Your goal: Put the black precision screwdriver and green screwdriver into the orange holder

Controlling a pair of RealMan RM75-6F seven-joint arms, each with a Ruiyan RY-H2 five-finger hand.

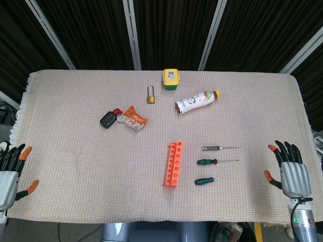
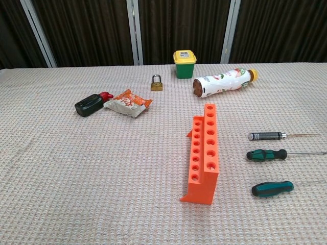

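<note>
The orange holder (image 1: 173, 164) (image 2: 204, 151) stands near the table's front middle, its rows of holes showing nothing in them. Right of it lie three screwdrivers side by side: a thin black precision screwdriver (image 1: 212, 148) (image 2: 266, 136) farthest back, a green-and-black one (image 1: 207, 162) (image 2: 266, 154) in the middle, a teal-green one (image 1: 204, 180) (image 2: 272, 188) nearest. My left hand (image 1: 8, 174) is open at the table's front left corner. My right hand (image 1: 291, 171) is open at the front right edge, well right of the screwdrivers. Neither hand shows in the chest view.
Further back on the woven cloth (image 1: 75, 131) lie a black bottle with a red cap, an orange snack packet (image 1: 132, 119), a brass padlock (image 1: 150, 95), a yellow-lidded green tub (image 1: 171, 79) and a toppled bottle (image 1: 197, 101).
</note>
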